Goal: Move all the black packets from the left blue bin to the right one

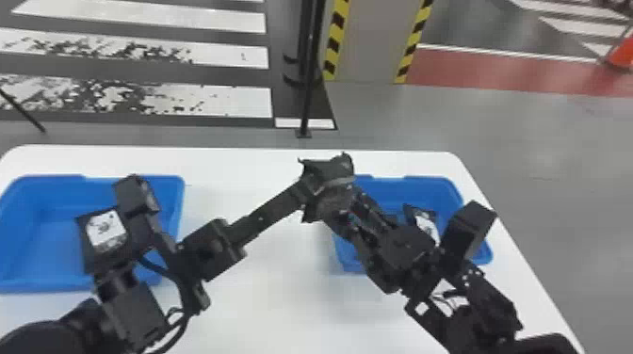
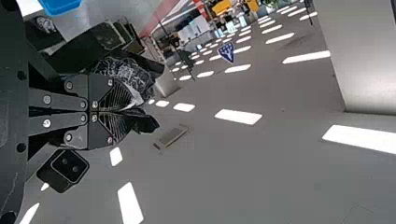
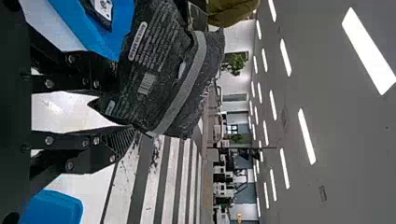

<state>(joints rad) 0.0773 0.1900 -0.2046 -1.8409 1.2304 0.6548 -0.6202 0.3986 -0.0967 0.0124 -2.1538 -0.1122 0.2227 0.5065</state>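
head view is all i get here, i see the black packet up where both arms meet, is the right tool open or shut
Observer: Slightly open. In the right wrist view the fingers of the right tool stand slightly apart, and a corner of the black packet shows in the gap; I can't tell if either finger touches it.

Operator: ok and the left tool, has it got the packet

Observer: Yes, the left wrist view shows the left tool with its fingers closed almost together on the packet, crinkled film bulging out past them.
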